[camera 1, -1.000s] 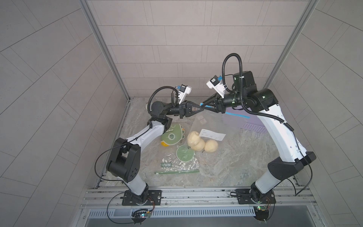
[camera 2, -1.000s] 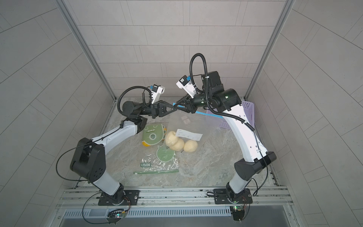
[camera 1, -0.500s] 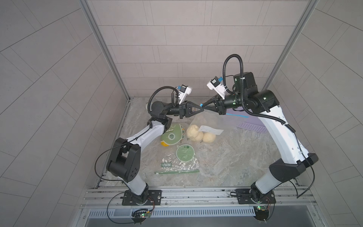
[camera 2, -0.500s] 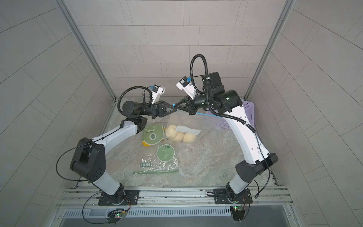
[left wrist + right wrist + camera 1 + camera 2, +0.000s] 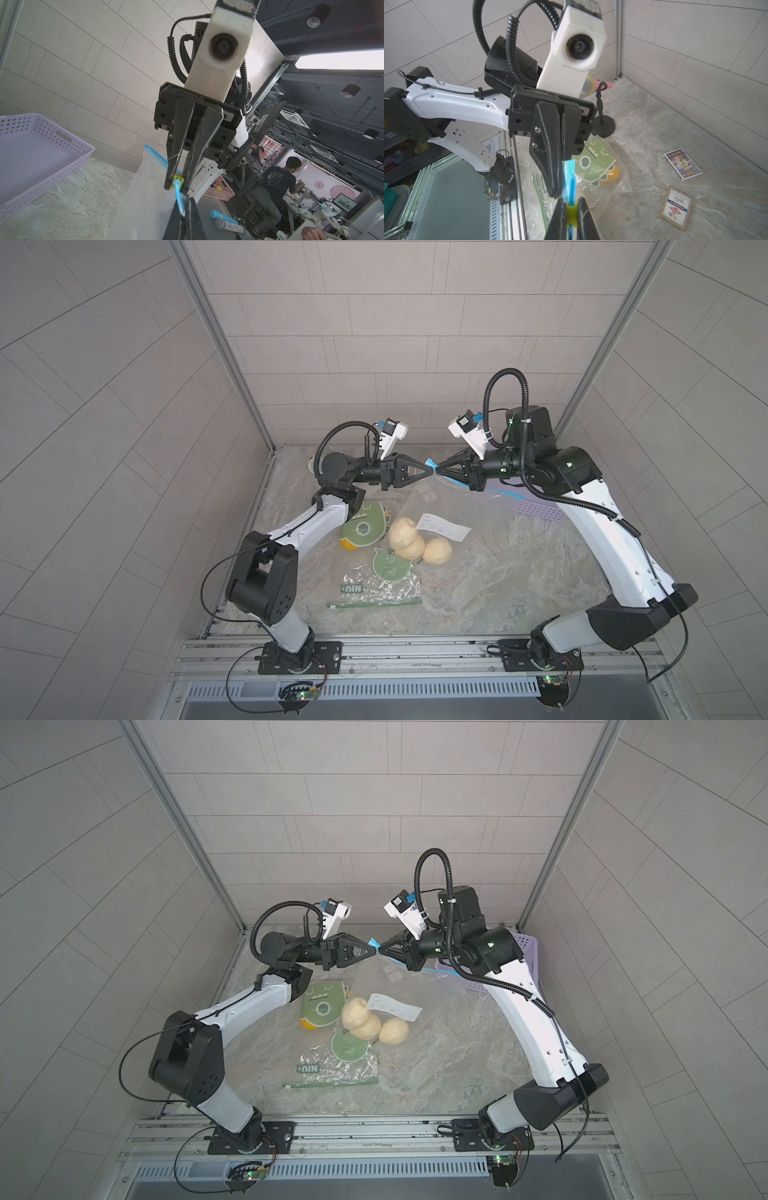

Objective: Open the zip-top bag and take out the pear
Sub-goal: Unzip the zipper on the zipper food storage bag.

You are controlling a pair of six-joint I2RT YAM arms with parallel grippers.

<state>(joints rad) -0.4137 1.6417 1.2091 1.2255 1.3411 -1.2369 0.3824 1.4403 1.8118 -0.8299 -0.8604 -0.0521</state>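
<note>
A marbled grey-beige counter is filling the middle of both top views. Pale tiled walls are closing it in at the back and both sides, and a metal rail is running along its lower edge, where the two arm bases are standing. A lilac perforated basket is sitting at mid-right, partly behind the right arm. The left wrist view is looking past it into a dim workshop where a person is standing. Near the centre a green-printed packet and a crinkled clear pouch are lying flat. The right wrist view is also showing a blue card box, a buff card box and a toy microphone on a stand. In the upper centre the left claw is clamping the blue zip strip of the zip-top bag. The right claw, tip to tip with it, is pinching the yellow slider. The bag's clear film is hanging down to the counter, and three pale pears are resting in its lower part at mid-frame, partly under a white label. Against half a second ago, the pears and label are sitting lower in the frame. A second ago the right claw's jaws were standing wider apart.
</note>
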